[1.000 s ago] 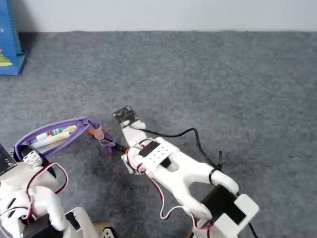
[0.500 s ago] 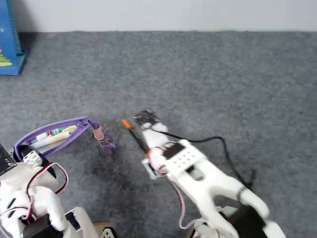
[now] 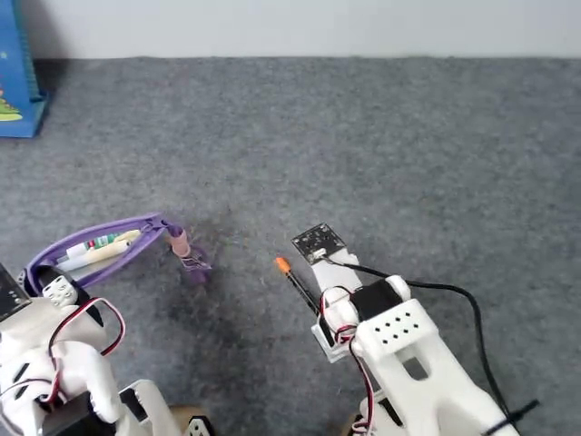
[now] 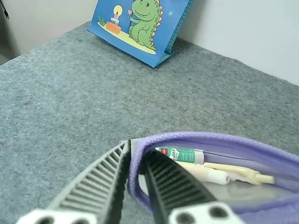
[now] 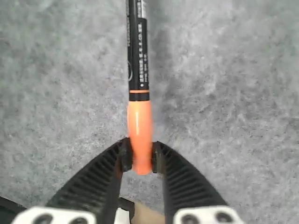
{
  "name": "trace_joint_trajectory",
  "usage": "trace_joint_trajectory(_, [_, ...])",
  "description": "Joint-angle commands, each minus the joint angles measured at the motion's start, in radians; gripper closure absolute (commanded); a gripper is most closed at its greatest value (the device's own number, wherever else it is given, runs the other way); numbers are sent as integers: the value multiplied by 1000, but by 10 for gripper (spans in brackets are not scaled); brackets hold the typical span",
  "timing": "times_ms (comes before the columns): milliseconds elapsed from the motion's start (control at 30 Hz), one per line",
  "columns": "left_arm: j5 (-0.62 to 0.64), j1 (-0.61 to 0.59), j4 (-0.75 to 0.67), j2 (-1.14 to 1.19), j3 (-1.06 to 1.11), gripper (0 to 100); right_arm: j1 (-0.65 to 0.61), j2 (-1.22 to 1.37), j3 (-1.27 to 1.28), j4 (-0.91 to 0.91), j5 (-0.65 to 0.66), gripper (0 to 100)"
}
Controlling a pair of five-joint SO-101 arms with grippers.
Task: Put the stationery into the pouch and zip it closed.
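Note:
The purple pouch [image 3: 100, 243] lies unzipped at the left of the grey felt, with a green-labelled pen [image 4: 180, 153] and a cream pen [image 4: 233, 173] inside. My left gripper [image 4: 134, 148] is shut on the pouch's rim at its near left end. The zipper pull [image 3: 182, 243] hangs off the pouch's right end. A black pen with an orange end [image 3: 295, 277] is off to the right of the pouch, apart from it. My right gripper [image 5: 140, 147] is shut on that orange end [image 5: 139, 135], and the black barrel [image 5: 136, 51] sticks out beyond the fingers.
A blue dinosaur gift bag [image 3: 18, 82] stands at the far left against the wall. The grey felt [image 3: 408, 154] stretches open behind and to the right. The right arm's white body [image 3: 399, 345] and its black cable [image 3: 472, 300] take up the front right.
My right arm has carried the pen away from the pouch's right end, moving right and toward the front edge. The left arm and the pouch have not moved.

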Motion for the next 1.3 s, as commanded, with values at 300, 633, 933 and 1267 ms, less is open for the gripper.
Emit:
trace_joint_trajectory(300, [-3, 38, -29, 5, -2, 989, -39, -19, -101, -108, 41, 660])
trace_joint_trajectory(633, [-3, 41, -35, 5, 13, 989, -111, 262, -198, -383, 43, 735])
trace_joint_trajectory(933, [-3, 41, -32, 5, 13, 989, -111, 677, -353, -601, 46, 805])
trace_joint_trajectory(1267, [-5, 41, -31, 5, 15, 989, -90, 831, -511, -483, 49, 994])
